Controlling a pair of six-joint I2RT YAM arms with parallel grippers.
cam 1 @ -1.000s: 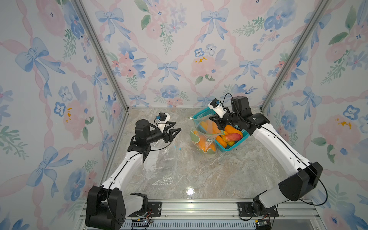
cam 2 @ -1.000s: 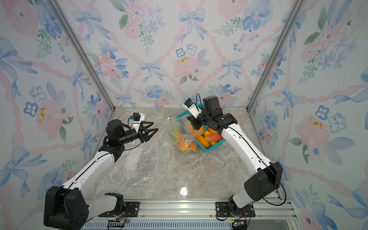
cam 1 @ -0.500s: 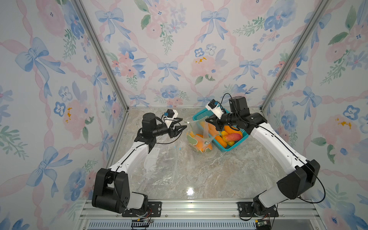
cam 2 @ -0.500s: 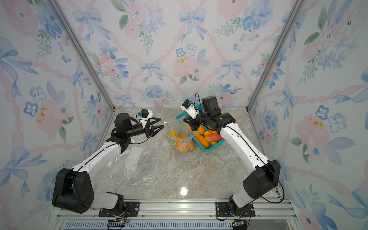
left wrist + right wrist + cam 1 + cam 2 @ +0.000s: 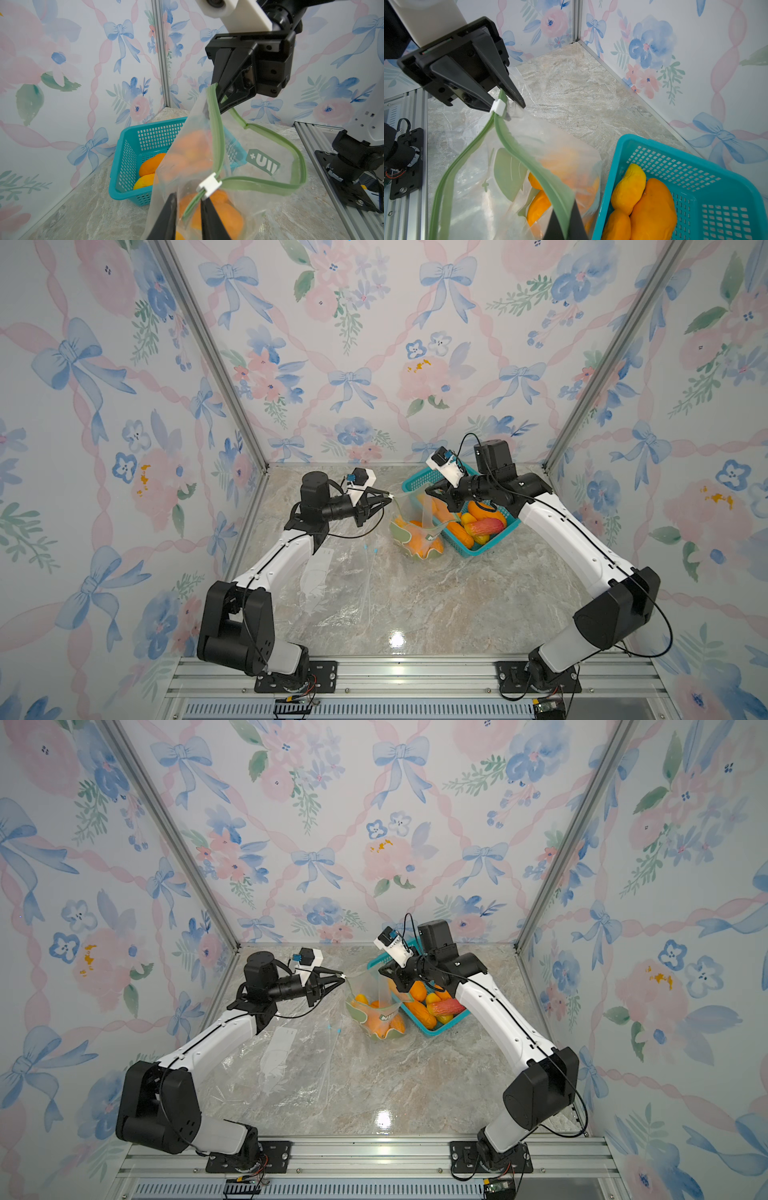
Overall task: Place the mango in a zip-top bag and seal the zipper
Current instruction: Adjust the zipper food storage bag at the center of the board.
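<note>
Two tools meet at the bag (image 5: 417, 537) mouth: right tool (image 5: 564, 216) clenched on the far end of the zipper (image 5: 517, 149), left tool (image 5: 188, 199) nearly closed around it behind the slider (image 5: 208, 185), pinch uncertain. Mango (image 5: 538, 204) lies inside, mid-frame in both top views. Sealing is in hand; next, seemingly, draw the slider toward the right tool.

Left gripper (image 5: 390, 500) is closing on one end of the bag (image 5: 417, 517) rim, right gripper pinches the opposite end. Mango (image 5: 420, 546) inside, basket (image 5: 487, 549) just beside.
</note>
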